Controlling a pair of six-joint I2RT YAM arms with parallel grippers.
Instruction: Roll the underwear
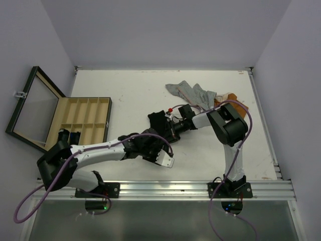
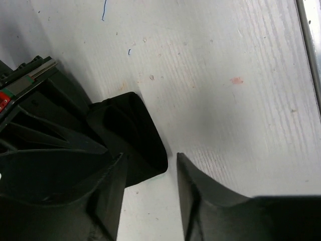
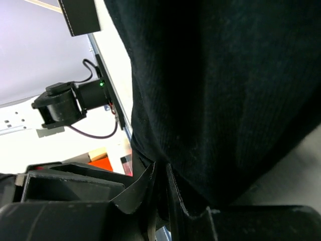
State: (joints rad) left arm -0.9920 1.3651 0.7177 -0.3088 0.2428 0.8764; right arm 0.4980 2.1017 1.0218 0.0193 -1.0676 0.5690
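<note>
A black piece of underwear (image 1: 157,119) hangs bunched at the middle of the table, and it fills the right wrist view as dark ribbed underwear cloth (image 3: 225,90). My right gripper (image 3: 160,170) is shut on a fold of it; from above, the right gripper (image 1: 167,125) reaches in from the right. My left gripper (image 1: 163,155) sits low just in front of the cloth. Up close, the left gripper (image 2: 150,163) is open over bare table, with a rounded corner of the black cloth (image 2: 138,135) lying by its left finger. Grey striped underwear (image 1: 190,92) and an orange-brown piece (image 1: 233,99) lie at the back right.
A compartmented wooden box (image 1: 84,116) stands at the left with its glass lid (image 1: 31,108) swung open, and dark items (image 1: 70,136) sit at its near end. A metal rail (image 1: 165,188) runs along the table's near edge.
</note>
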